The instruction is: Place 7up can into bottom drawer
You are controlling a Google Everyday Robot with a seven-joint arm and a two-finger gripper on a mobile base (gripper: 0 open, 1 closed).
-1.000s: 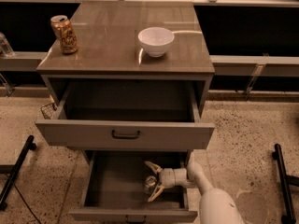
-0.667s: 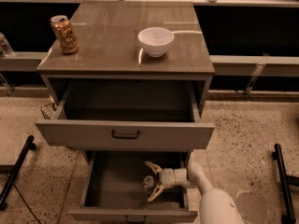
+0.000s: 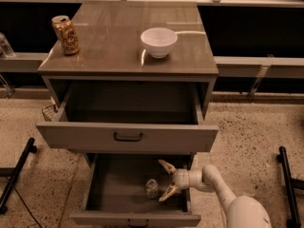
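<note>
The 7up can [image 3: 152, 188] stands upright on the floor of the bottom drawer [image 3: 118, 194], which is pulled out below the other drawers. It looks small and pale with a silver top. My gripper [image 3: 165, 180] is inside the same drawer, just right of the can. Its two fingers are spread wide, one above and one below, and hold nothing. A small gap shows between the can and the fingertips. My white arm [image 3: 223, 194] reaches in from the lower right.
The top drawer [image 3: 128, 137] is pulled out above the bottom one and overhangs its back part. On the cabinet top stand a brown-gold can [image 3: 65, 34] at the left and a white bowl [image 3: 159, 42] in the middle. Black stand legs lie on the floor at both sides.
The can now stands apart to the left of the fingertips instead of between them. The gripper has drawn slightly right and stays open.
</note>
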